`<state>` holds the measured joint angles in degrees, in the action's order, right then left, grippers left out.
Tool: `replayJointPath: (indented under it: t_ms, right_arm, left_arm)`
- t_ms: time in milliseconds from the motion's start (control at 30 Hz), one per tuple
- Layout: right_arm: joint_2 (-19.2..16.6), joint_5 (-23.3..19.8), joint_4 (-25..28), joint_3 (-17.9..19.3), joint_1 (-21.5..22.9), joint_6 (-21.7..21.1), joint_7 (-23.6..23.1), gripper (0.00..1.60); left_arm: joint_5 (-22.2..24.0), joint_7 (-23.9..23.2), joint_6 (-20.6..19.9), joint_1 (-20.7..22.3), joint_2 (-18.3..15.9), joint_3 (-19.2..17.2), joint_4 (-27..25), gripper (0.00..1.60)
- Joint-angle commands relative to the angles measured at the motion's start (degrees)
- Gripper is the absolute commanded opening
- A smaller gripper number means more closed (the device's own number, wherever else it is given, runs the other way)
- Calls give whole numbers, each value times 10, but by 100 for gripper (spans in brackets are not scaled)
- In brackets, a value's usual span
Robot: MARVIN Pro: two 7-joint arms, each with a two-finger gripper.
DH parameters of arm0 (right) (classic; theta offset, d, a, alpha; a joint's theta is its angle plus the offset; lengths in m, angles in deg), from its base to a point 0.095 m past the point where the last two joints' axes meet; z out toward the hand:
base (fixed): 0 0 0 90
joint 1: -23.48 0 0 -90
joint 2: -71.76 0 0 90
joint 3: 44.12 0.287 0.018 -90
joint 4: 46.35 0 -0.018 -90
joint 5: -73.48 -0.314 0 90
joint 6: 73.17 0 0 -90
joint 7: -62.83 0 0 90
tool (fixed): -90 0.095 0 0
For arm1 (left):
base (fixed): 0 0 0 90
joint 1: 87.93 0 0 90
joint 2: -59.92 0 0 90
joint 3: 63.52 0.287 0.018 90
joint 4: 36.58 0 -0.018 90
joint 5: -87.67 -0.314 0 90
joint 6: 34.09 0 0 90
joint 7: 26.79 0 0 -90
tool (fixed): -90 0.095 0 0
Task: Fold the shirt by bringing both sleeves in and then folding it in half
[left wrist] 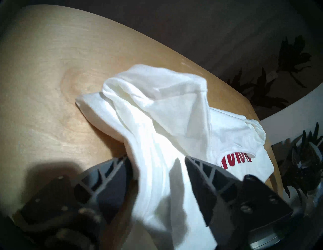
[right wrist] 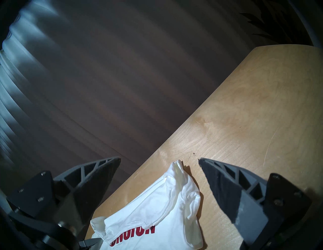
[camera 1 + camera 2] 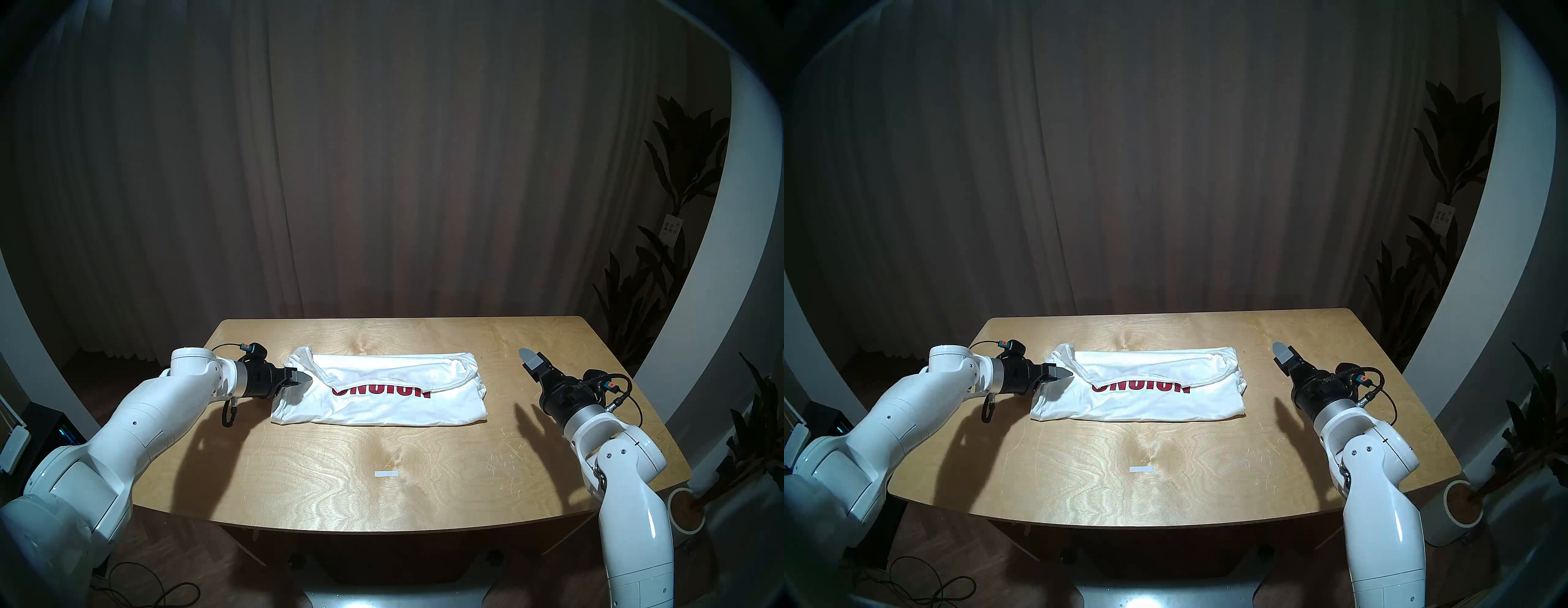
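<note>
Our left gripper [image 3: 302, 377] is at the shirt's [image 3: 394, 403] left end, its fingers [image 1: 111, 176] straddling a raised fold of white cloth; whether they pinch it we cannot tell. We see the shirt lying as a long band across the far middle of the wooden table [image 3: 339, 479]. Our right gripper [image 3: 531, 361] hovers right of it, jaws spread, empty.

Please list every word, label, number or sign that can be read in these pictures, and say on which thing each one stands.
"UNUIUN", or something close: dark red block letters on the white shirt, upright in the head views, their upper part covered by a fold, so the reading is uncertain.
Paper tag on the plant at the right: printed marks, too small to read.
White strip on the table: no text can be made out.
</note>
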<state>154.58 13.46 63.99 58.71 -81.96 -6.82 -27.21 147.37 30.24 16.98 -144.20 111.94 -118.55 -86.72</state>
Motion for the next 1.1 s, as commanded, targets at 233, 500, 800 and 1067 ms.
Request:
replayJointPath:
  t_ms: [233,500,800,1067]
  right_arm:
    - [3,5,11,-2,12,4,6,160]
    - [3,4,2,0,15,2,3,160]
    - [4,-4,-19,11,25,6,-3,160]
    - [2,-12,-36,21,28,7,-11,160]
  left_arm:
    - [3,14,14,13,32,-3,53,0]
    - [39,45,-19,1,19,-34,-36,0]
    - [58,86,-50,-6,26,-48,-106,0]
    - [70,183,-66,-8,39,-72,-170,0]
